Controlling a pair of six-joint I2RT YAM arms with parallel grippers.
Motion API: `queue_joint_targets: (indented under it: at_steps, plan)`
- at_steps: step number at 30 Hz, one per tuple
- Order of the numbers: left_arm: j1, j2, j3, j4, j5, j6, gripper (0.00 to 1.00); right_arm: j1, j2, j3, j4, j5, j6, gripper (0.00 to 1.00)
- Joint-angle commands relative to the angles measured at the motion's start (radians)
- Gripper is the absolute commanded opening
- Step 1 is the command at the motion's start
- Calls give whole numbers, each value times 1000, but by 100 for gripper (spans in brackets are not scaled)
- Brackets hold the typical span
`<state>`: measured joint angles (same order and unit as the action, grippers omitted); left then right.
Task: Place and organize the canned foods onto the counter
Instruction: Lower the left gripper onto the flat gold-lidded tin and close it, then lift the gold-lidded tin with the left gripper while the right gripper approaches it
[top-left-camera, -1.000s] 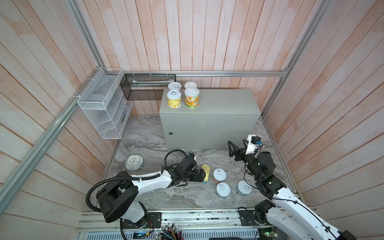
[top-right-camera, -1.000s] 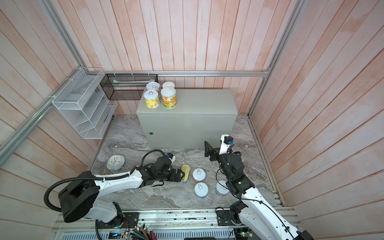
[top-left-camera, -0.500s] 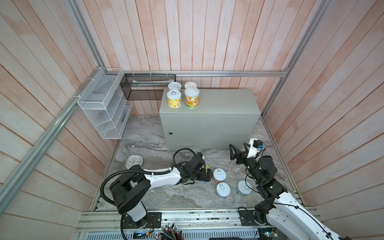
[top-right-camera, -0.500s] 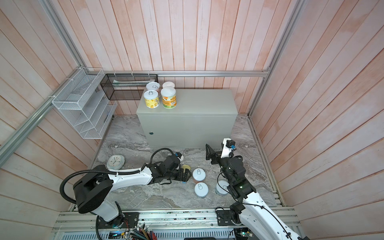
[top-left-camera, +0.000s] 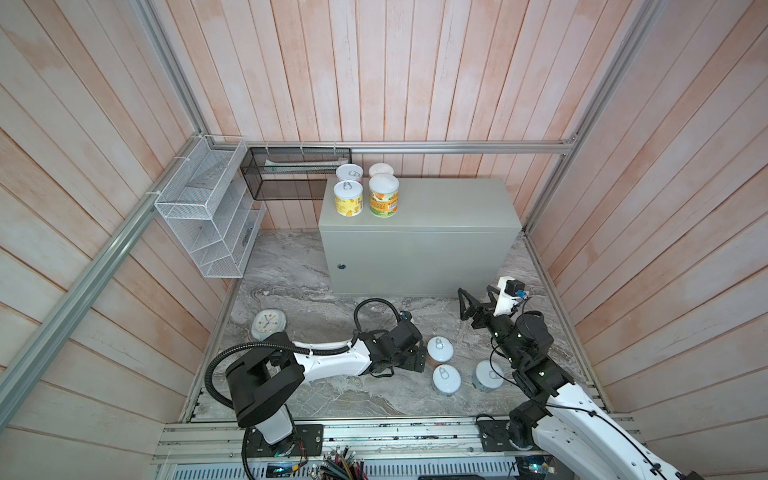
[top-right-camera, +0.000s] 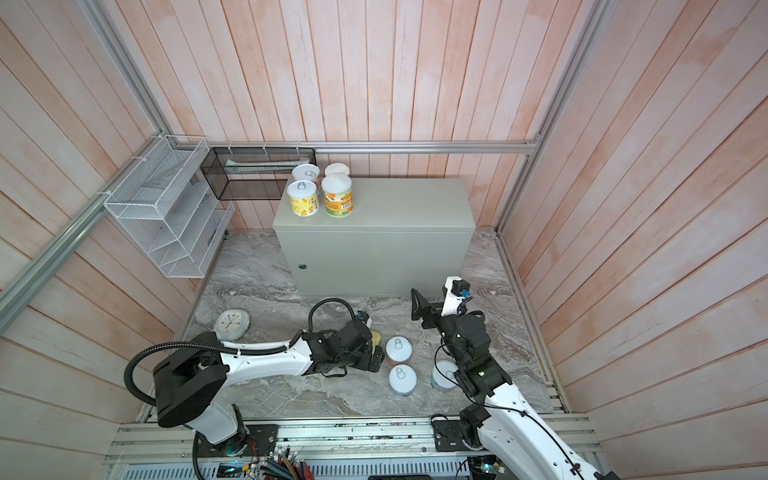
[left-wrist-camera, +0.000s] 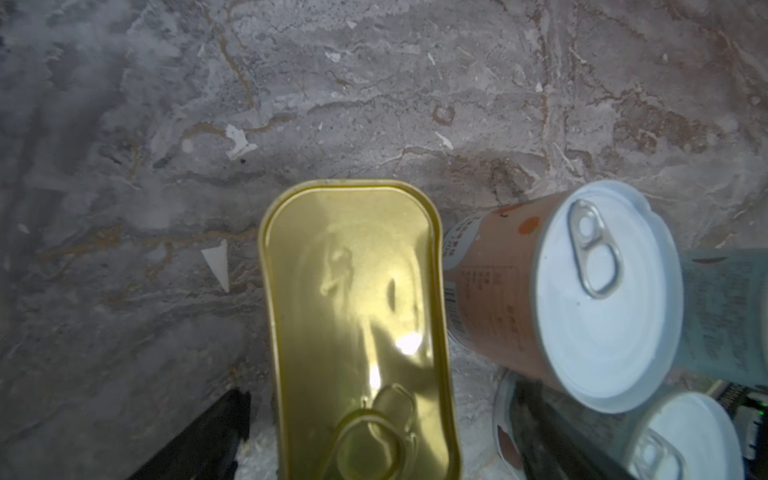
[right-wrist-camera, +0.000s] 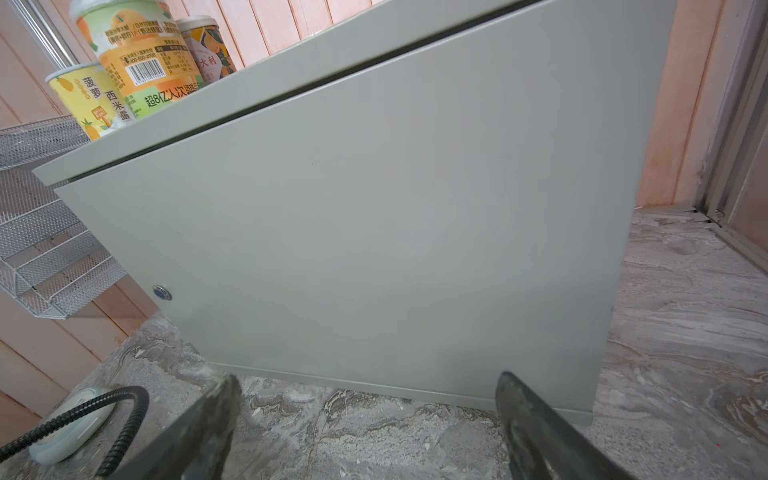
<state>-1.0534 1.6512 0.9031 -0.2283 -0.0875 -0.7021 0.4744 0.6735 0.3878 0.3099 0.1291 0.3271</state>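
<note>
Left arm (top-left-camera: 332, 363) and right arm (top-left-camera: 577, 409) — white tapered links, black joint housings. A black corrugated hose (right-wrist-camera: 129, 432) loops along the left; right gripper (top-left-camera: 477, 297) black, triangular-fingered.

tin (left-wrist-camera: 353, 316): gold | can (left-wrist-camera: 490, 299): pink label, white lid (left-wrist-camera: 602, 324) | counter (top-left-camera: 436, 208): grey-green | marble (top-left-camera: 299, 266): grey, veined

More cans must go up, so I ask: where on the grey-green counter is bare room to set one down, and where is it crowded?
The top of the counter is bare from the four cans to its right edge. Crowded: its back left corner, where those cans stand close together in two rows.
</note>
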Motion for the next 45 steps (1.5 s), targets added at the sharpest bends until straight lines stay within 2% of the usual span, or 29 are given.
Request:
queue_joint_targets:
  at_steps: [1,8,13,17,22,28,38,45]
  plan:
    - [-15,9,12,-35,-73,-20,96,-5,-3,-13,-4,-13,15,95]
    - [-36,5,5,-21,-119,-20,75,-5,-3,-11,-7,-15,21,96]
    - [-36,14,5,-20,-132,-14,64,-5,-4,-6,-16,-19,25,96]
    - [-36,29,8,-26,-140,-13,64,-5,-8,-1,-26,-23,26,95]
    - [-36,34,22,-54,-163,11,58,-5,-9,5,-36,-40,29,96]
    - [-13,-46,30,-102,-187,88,52,-5,-2,14,-39,-116,33,96]
    - [74,-241,-33,-79,-115,323,49,-5,26,11,-30,-303,7,95]
    - [84,-323,-66,-61,-79,456,48,-5,76,-27,0,-471,-5,94]
